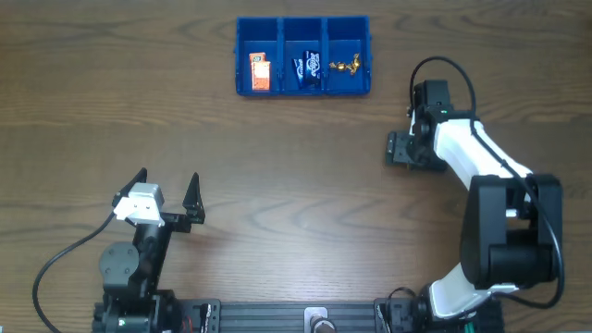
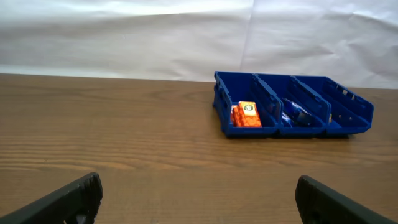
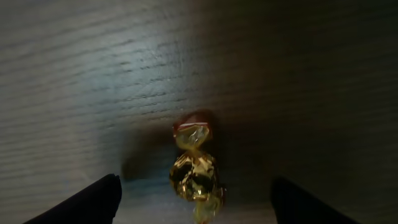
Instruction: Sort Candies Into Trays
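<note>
My right gripper point(image 1: 403, 150) is down at the table point(image 1: 277, 185), off to the right of the blue tray point(image 1: 242, 55), spread wide on either side of a gold candy point(image 3: 194, 168) lying on the wood. It looks light, with crinkly, slippery foil and twisted ends, so I'd pinch gently across the fat middle, not a tail. Matching gold pieces point(image 1: 347, 66) sit in the tray's right compartment. My left gripper point(image 1: 168, 176) hangs wide and empty near its base
</note>
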Tool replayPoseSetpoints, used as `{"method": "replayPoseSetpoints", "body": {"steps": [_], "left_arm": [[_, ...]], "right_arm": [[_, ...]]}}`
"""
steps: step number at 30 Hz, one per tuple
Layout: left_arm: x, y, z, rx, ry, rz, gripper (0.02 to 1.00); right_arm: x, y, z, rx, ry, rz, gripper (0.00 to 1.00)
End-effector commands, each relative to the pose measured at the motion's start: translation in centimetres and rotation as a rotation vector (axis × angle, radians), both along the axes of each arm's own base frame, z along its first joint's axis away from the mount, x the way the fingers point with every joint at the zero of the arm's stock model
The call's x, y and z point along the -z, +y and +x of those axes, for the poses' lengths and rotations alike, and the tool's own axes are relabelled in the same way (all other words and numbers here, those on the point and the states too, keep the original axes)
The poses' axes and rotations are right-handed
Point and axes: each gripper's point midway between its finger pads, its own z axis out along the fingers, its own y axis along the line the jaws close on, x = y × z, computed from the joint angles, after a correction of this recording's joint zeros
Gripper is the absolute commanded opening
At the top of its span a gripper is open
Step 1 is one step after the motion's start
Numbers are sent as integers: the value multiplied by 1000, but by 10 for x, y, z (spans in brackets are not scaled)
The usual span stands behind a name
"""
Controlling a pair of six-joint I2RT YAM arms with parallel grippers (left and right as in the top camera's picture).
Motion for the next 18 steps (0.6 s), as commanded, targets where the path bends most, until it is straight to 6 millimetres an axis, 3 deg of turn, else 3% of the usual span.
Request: {"method": "replayPoseSetpoints", "body": {"steps": [1, 8, 18], "left_arm": [[15, -3, -1, 19, 44, 2, 998], [15, -3, -1, 20, 44, 2, 998], [15, -3, -1, 20, 44, 2, 998]], "right_arm": [[1, -2, 2, -4, -2, -4, 698], [1, -2, 1, -4, -1, -4, 518], [2, -2, 3, 0, -7, -3, 483]]}}
